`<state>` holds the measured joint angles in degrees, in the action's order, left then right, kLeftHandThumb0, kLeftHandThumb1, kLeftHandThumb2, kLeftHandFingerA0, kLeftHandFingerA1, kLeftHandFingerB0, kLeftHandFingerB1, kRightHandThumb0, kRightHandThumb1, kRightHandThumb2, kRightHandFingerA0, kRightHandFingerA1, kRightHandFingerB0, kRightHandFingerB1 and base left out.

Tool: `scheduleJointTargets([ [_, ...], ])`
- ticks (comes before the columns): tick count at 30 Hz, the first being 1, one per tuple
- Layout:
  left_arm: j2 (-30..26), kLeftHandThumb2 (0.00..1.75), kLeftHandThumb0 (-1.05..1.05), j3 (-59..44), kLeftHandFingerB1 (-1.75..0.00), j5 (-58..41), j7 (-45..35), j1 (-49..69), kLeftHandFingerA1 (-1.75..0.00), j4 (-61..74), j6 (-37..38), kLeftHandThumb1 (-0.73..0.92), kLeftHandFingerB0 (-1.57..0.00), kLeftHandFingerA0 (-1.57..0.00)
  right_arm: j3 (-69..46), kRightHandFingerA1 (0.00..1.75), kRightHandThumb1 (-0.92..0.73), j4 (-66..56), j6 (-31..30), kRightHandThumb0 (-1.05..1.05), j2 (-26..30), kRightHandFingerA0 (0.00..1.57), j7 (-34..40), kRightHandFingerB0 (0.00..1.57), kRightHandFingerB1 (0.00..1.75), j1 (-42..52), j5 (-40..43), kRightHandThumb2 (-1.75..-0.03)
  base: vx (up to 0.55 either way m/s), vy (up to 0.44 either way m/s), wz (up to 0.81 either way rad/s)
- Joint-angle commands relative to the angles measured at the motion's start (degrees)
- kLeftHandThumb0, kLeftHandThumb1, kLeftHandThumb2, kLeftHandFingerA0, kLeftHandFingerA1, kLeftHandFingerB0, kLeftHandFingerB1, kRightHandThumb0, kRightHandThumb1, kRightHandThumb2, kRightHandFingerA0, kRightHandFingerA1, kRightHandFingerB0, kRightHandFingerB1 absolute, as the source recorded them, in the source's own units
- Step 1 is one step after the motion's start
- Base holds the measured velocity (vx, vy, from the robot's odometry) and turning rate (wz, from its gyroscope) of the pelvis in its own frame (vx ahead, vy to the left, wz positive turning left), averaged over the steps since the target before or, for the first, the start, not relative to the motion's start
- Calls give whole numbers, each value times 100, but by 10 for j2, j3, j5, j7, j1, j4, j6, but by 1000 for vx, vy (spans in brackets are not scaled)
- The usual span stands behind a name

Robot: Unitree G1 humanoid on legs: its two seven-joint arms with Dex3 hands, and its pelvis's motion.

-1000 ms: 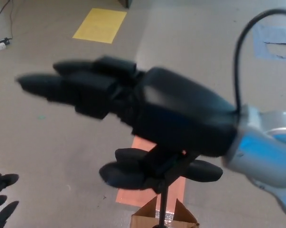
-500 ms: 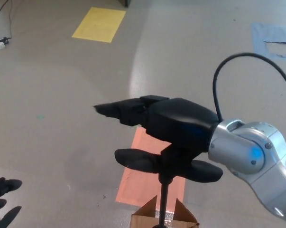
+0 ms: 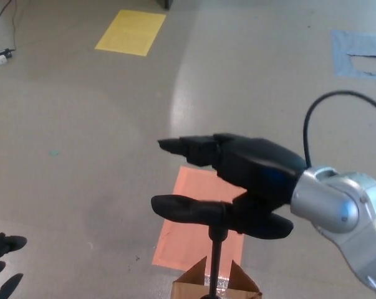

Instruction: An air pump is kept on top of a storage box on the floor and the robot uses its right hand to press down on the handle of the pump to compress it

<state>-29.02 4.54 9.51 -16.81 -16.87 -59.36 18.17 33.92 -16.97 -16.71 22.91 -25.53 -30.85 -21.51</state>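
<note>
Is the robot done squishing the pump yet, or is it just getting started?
Just getting started, it seems. Done: the right hand has come above the pump handle, over its right end. In hand: getting it onto the handle, fingers stretched out, though whether there is firm contact yet is hard to tell. Left: the push itself, since the rod stands tall above the box. The left hand waits at the lower left corner.

Glossy black plastic on the right hand (image 3: 250,165), brushed silver metal at its wrist (image 3: 337,208). Matt black on the pump handle (image 3: 194,208). Brown corrugated cardboard for the storage box (image 3: 216,286). Smooth, faintly shiny grey floor (image 3: 81,124).
</note>
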Motion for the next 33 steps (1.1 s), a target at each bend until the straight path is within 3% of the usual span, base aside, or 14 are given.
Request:
scheduleJointTargets([
  [1, -13, 111, -33, -2, -47, 8, 4, 2, -48, -2, -15, 60, 0, 0, -6, 10, -71, -16, 21, -87, -3, 0, -13, 0, 10, 48, 3, -92, 0, 0, 0],
  [2, -14, 111, -33, -1, -47, 9, 5, 1, -48, -3, -14, 60, 0, 0, -3, 10, -71, -19, 23, -87, -3, 0, -15, 0, 10, 61, 4, -92, 0, 0, 0],
  [3, -13, 111, -33, -2, -47, 8, 4, 1, -48, -4, -12, 60, 0, 0, 0, 16, -77, -22, 21, -87, -3, 0, -19, 0, 13, 69, 3, -114, 0, 0, 0],
  [12, -15, 111, -32, -3, -46, 11, 4, 2, -48, -5, -10, 61, 0, 0, 15, 15, -77, -10, 49, -89, -22, 0, -25, 0, 12, 147, 17, -113, 0, 0, 0],
  [15, -15, 111, -32, -4, -46, 10, 5, 8, -48, -3, -9, 61, 0, 0, 51, 18, -75, 70, 57, -85, -37, 0, -4, 0, 15, 162, -21, -113, 0, 0, 0],
  [16, -15, 111, -32, -2, -46, 12, 5, 9, -48, -3, -8, 61, 0, 0, 55, 10, -73, 113, 59, -89, -48, 0, 4, 0, 9, 161, -21, -96, 0, 0, 0],
  [18, -14, 111, -32, -3, -46, 11, 5, 10, -48, -3, -9, 61, 0, 0, 54, 11, -70, 159, 62, -86, -60, 0, 11, 0, 11, 158, -18, -91, 0, 0, 0],
  [19, -13, 111, -32, -5, -46, 9, 3, 10, -48, -3, -10, 61, 0, 0, 53, 18, -73, 186, 67, -83, -66, 0, 17, 0, 17, 156, -17, -111, 0, 0, 0],
  [25, -15, 111, -32, -4, -46, 12, 6, -1, -47, -2, -10, 61, 0, 0, 48, 12, -77, 410, 102, -92, -122, 0, 74, 0, 11, 99, -30, -114, 0, 0, 0],
  [29, -15, 111, -32, -1, -46, 15, 9, -3, -48, 1, -10, 61, 0, 0, 48, 11, -76, 485, 104, -91, -144, 0, 92, 0, 11, 75, -38, -113, 0, 0, 0],
  [33, -11, 111, -32, -4, -46, 10, 7, -4, -48, 1, -7, 62, 0, 0, 33, 15, -73, 612, 139, -90, -184, 0, 171, 0, 15, 52, -38, -110, 0, 0, 0],
])
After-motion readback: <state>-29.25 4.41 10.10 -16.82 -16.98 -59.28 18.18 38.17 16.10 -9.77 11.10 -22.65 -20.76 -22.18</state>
